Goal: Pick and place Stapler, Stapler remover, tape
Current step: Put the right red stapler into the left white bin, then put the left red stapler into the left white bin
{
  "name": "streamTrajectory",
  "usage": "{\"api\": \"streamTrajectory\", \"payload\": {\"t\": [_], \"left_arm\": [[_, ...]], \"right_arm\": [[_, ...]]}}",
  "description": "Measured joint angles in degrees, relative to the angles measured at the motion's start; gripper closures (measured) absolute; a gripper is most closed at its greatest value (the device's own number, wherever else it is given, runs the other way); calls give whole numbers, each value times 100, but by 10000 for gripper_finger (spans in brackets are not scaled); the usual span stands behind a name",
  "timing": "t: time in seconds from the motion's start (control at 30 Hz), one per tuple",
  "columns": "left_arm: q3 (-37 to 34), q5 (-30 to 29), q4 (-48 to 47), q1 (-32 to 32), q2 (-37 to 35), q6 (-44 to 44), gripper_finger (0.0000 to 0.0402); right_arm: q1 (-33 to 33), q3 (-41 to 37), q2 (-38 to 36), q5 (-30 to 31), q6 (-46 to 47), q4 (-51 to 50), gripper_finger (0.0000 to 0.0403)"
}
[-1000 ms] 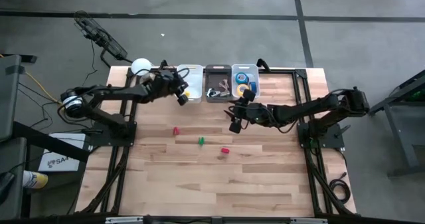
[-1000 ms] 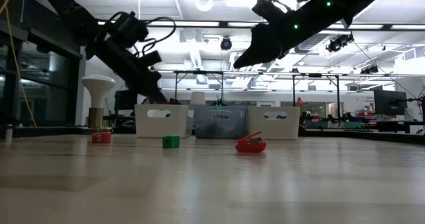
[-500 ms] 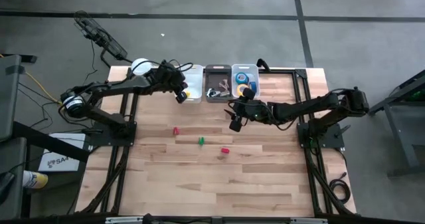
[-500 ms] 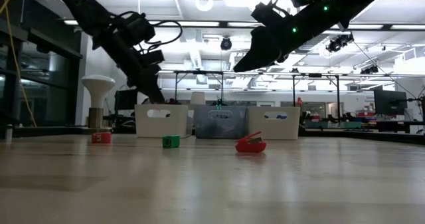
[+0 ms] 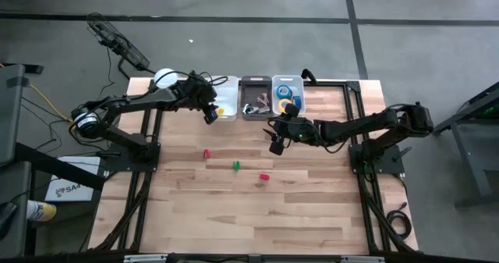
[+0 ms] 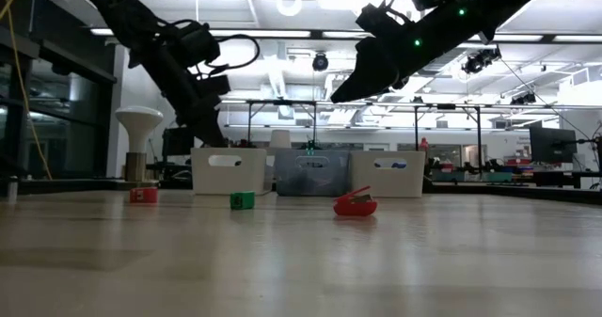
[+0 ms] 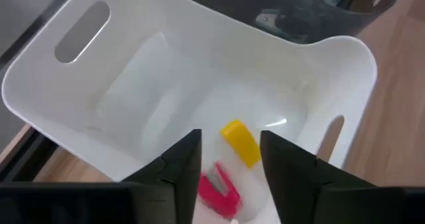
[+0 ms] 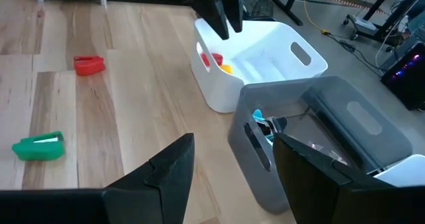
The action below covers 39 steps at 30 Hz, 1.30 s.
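My left gripper [image 5: 209, 113] [image 7: 229, 139] hangs open over the near-left corner of the white bin [image 5: 226, 97], touching nothing. A yellow stapler [image 7: 240, 143] and a pink one [image 7: 220, 188] lie on the floor of that bin. My right gripper [image 5: 275, 143] [image 8: 232, 151] is open in the air in front of the grey bin [image 5: 255, 99]. Blue and yellow tape rolls [image 5: 285, 93] lie in the clear bin [image 5: 288, 82]. A small red stapler [image 5: 207, 153], a green stapler [image 5: 236, 165] and a red staple remover [image 5: 264, 177] [image 6: 356, 204] rest on the wood.
The three bins stand side by side along the table's far edge [image 6: 310, 173]. A white mushroom-shaped lamp [image 5: 164, 78] stands at the far-left corner. The grey bin holds several small items [image 5: 256, 105]. Bare wood [image 5: 257, 216] fills the table's near half.
My left arm has shifted only slightly, and its gripper has stayed nearly in place, over the white bin's corner.
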Motion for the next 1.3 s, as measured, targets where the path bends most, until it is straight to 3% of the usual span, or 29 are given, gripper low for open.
{"api": "streamTrajectory", "payload": {"t": [0.17,0.27,0.53,0.7,0.93,1.3], "left_arm": [[0,68,19,0,0,208,212],[0,413,4,2,-44,427,198],[0,1079,-581,-2,-489,760,193],[0,1438,-1483,-74,-714,1629,193],[-4,1637,-2389,-697,-743,3598,192],[-4,842,-2466,-1848,-743,6153,192]], "right_arm": [[0,0,0,-82,0,0,205],[0,0,0,-155,0,-11,206],[0,0,0,-314,-49,-38,205],[0,0,0,-500,-223,-225,205],[0,0,0,-913,-485,-444,206],[1,0,0,-1077,-562,-661,206]]}}
